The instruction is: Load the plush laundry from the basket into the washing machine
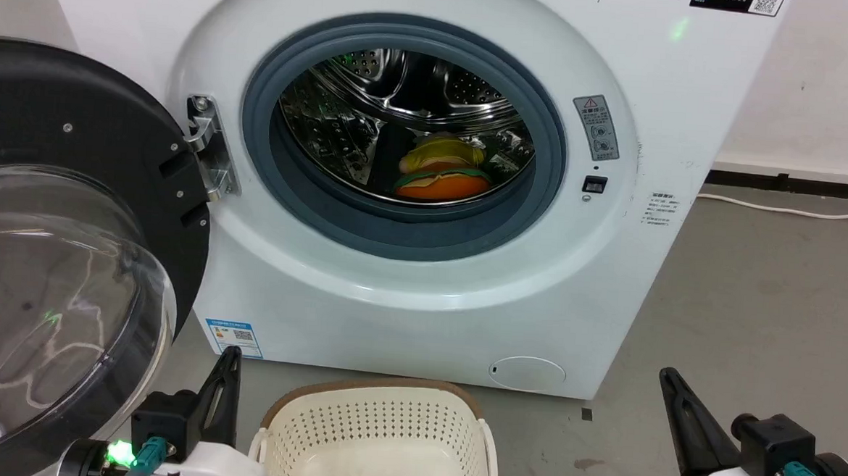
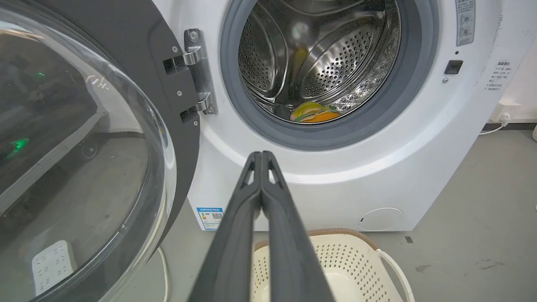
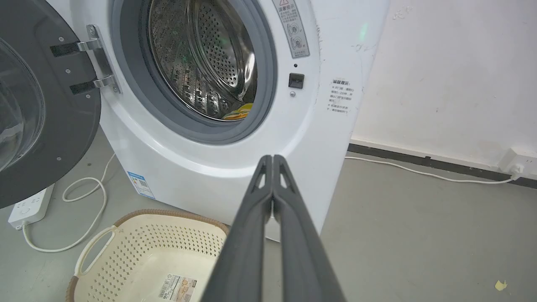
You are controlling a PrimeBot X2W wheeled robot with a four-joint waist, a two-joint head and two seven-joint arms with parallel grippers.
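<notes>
The doll (image 1: 442, 172) lies at the bottom of the drum inside the washing machine (image 1: 420, 303), behind the grey seal, with its yellow shirt above its orange trousers. The basket (image 1: 376, 394) stands on the floor just in front of the washing machine and holds no laundry. The left claw (image 2: 261, 156) and right claw (image 3: 272, 159) hang in front of the machine, fingers pressed together on nothing. The doll looks light, soft and limp, hardly fragile. A pinch across its plump middle would likely hold best.

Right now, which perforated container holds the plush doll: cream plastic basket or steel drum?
The steel drum: the yellow-and-orange doll lies inside; the cream basket's visible floor carries a sticker.
</notes>
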